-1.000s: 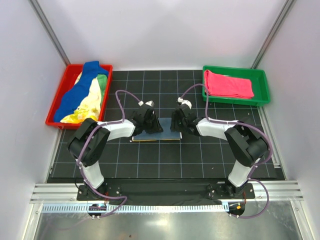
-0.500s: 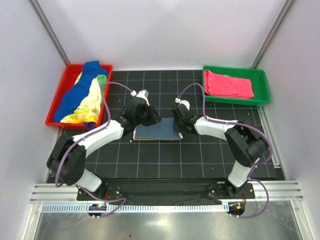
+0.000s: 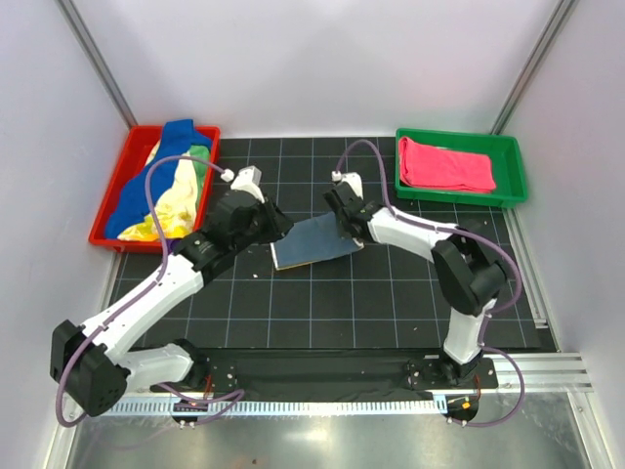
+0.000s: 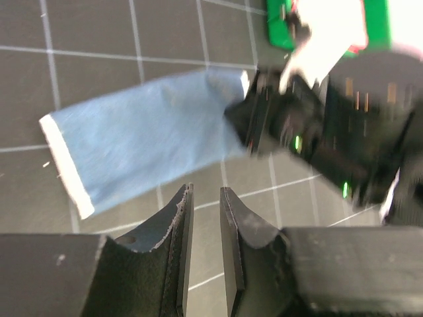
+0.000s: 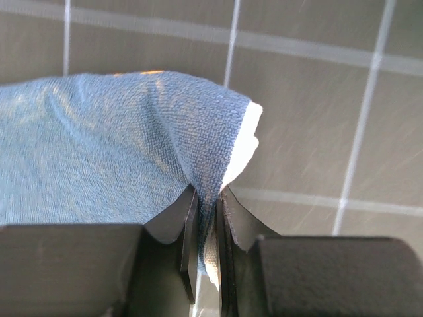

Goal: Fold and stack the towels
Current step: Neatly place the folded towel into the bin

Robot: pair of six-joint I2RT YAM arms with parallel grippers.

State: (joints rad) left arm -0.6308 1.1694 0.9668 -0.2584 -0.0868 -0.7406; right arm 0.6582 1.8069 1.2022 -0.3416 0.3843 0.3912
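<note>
Blue towel [image 3: 311,242], seemingly soft and limp, is pinched at one corner by the right claw [image 5: 206,198], the left claw [image 4: 205,198] slightly apart and empty.

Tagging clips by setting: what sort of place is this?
Probably a lab test cell, not a home: bare white walls, a black gridded mat, and aluminium rails along the near edge.

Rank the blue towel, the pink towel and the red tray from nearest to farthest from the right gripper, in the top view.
1. blue towel, pinched in the right gripper, mid-table.
2. pink towel, in the green tray, far right.
3. red tray, far left.
</note>
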